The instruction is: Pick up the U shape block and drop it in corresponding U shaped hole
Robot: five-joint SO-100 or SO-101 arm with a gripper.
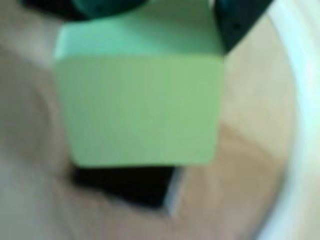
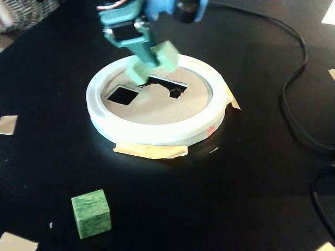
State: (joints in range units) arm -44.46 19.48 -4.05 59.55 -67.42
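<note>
Teal gripper clamps the smooth pale mint-green arch-notched block above the tan cardboard disc.
Block hangs over the disc's far edge, at the wide dark tabbed cutout; a mottled green cube sits near the black tabletop's front edge.

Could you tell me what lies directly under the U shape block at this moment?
The U shape block, held in the pincer, hangs over the U shaped hole in the cardboard disc. The wrist view shows dark opening below; the block covers the rest.

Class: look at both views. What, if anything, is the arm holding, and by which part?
The end effector holds the pale green U shape block, gripped across its middle, over the U shaped hole. Which faces are pinched is unclear.
</note>
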